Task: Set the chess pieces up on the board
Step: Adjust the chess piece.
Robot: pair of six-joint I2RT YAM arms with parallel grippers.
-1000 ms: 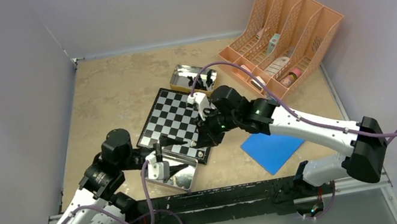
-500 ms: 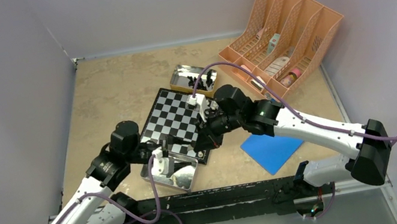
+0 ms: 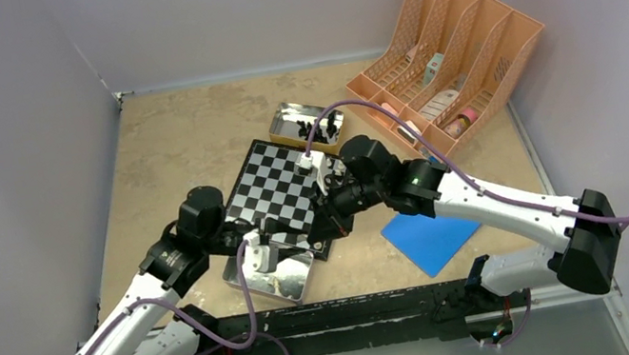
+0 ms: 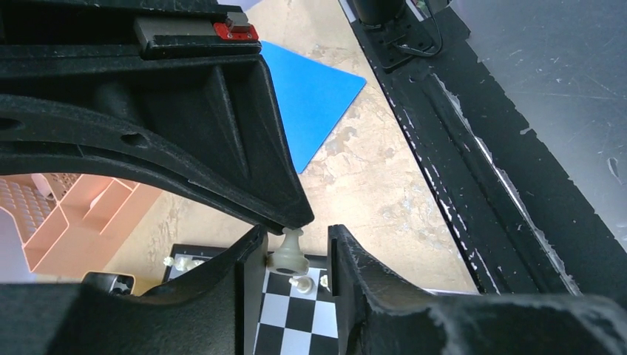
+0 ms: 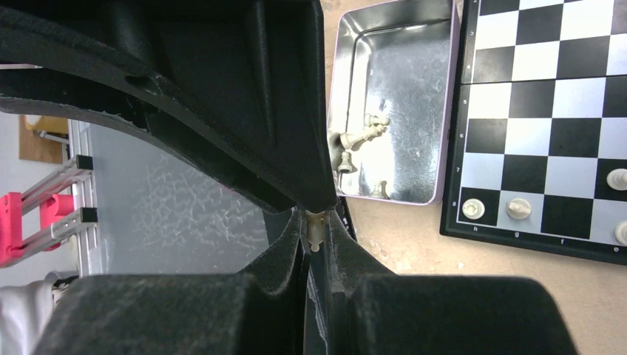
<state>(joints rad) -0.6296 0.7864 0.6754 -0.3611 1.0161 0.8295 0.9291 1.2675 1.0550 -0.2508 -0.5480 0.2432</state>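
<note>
Overhead, the desk (image 3: 181, 152) is a mottled tan sheet boxed in by pale grey walls (image 3: 6, 142), with a black strip (image 3: 362, 309) along its near edge. The board (image 3: 269, 185) lies askew near the middle. A far tin (image 3: 289, 119) just beyond it holds black pieces (image 3: 328, 125). A near tin (image 3: 294, 282) sits at its near corner. An orange rack (image 3: 459, 28) stands at far right, and a blue square (image 3: 432, 237) lies right of the board. The left gripper (image 3: 273, 242) hangs where near tin and board meet. The right gripper (image 3: 332, 221) hangs over the board's near right edge.

From the left wrist, the fingers (image 4: 248, 274) stand apart on either side of a cream piece (image 4: 288, 251). One finger is against it and a gap shows at the other, so it is not clamped. Below are board squares with small set pieces (image 4: 299, 282). Beyond lie tan desk, the blue square, the black strip and a scuffed grey panel (image 4: 554, 89).

From the right wrist, the gripper is pinched shut on a pale piece (image 5: 316, 224), seen just beside the near tin, which holds loose cream pieces (image 5: 358, 138). Set pieces stand along the board's closest rows, and bare tan desk shows past its edge.
</note>
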